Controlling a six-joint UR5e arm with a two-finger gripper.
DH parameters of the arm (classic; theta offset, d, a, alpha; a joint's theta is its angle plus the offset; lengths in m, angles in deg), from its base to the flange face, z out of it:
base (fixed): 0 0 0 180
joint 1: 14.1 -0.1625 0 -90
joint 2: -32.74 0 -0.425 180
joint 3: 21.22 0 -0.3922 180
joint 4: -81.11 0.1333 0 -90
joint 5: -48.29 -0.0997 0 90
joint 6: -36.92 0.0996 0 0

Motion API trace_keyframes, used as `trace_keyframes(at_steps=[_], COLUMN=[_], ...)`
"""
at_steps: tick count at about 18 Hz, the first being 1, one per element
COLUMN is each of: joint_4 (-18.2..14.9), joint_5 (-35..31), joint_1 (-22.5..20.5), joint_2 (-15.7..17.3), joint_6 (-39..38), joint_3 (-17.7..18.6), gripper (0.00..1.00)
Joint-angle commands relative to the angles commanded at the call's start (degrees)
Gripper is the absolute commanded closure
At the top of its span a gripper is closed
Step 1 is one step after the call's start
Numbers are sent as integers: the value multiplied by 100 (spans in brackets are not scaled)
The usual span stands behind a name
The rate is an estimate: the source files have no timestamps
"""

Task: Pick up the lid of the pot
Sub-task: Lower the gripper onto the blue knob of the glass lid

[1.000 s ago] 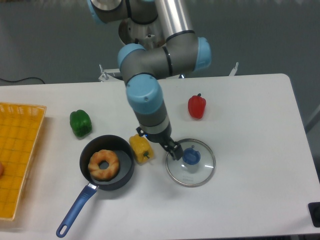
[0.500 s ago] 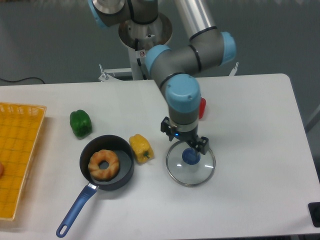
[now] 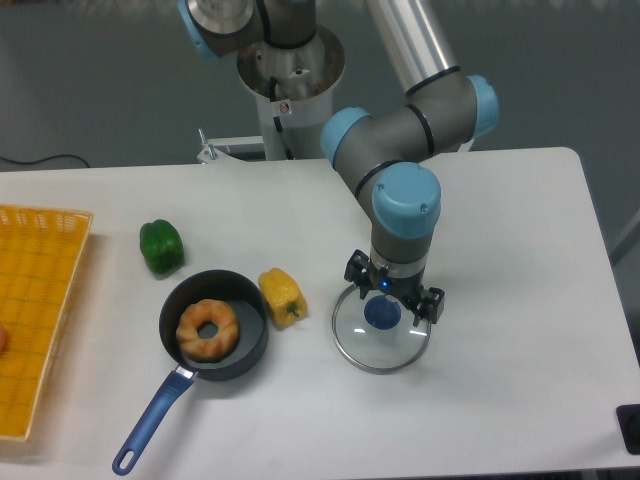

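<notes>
The claw [image 3: 395,284] stood wide, its two fingers well spread, with nothing held between them. Whether either fingertip touched the lid, I couldn't tell. The clear pot lid [image 3: 381,350] lay on the right half of the counter [image 3: 270,430], below the claw and reaching out toward the near side, its blue knob [image 3: 382,313] up. Left of it sat a black pan [image 3: 247,360] with a brown ring [image 3: 208,331] inside, its blue handle [image 3: 155,420] pointing near and left. A yellow piece [image 3: 283,297] lay between pan and lid, and a green pepper [image 3: 161,247] farther back on the left. At the far left edge stood an orange-yellow bin [image 3: 62,300], only partly in view, with something reddish [image 3: 2,338] in it.
</notes>
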Motion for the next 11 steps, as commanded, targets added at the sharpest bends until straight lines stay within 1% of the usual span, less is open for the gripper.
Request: trace_keyframes(at_steps=[2, 6, 11], joint_4=[9, 9, 17], joint_5=[-342, -448, -440], joint_1=[35, 53, 53], joint_2=[-53, -167, -176], joint_6=[9, 149, 150], joint_3=[96, 106, 123], gripper=[0, 0, 0])
